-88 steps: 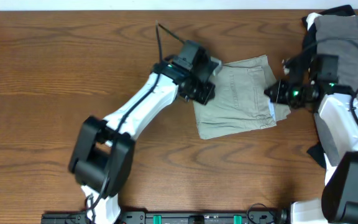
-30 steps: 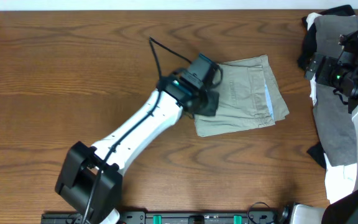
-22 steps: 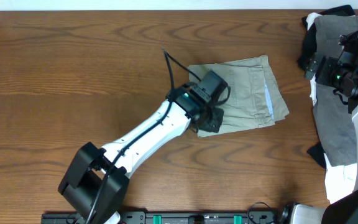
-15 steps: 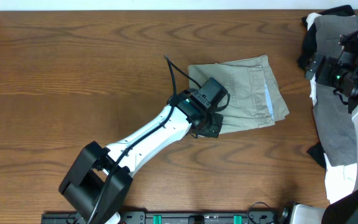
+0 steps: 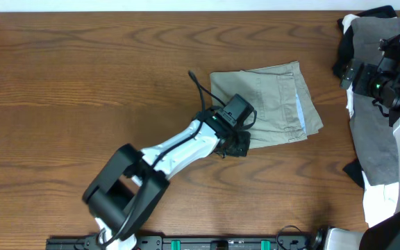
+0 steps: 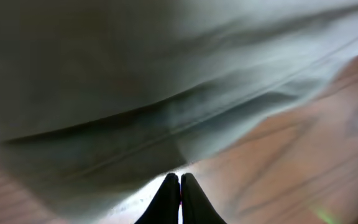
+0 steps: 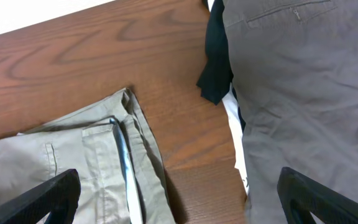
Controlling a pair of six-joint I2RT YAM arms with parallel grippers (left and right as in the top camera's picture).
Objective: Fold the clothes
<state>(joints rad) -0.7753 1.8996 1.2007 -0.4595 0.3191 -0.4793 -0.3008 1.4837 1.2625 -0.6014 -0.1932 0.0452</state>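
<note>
On wood table (image 5: 82, 83) | folded khaki cotton shorts (image 5: 273, 101), creased | left hand (image 6: 179, 182) pressed together | right hand (image 7: 179, 186) spread

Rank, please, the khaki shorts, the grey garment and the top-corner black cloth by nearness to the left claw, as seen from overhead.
1. Khaki shorts, right beside the left claw, which sits at their lower-left corner.
2. Grey garment, at the far right.
3. Black cloth, in the top-right corner.

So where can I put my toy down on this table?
The big bare wood left of the shorts is free. A narrow strip runs between shorts and grey garment. The right edge, around that garment, is crowded.
</note>
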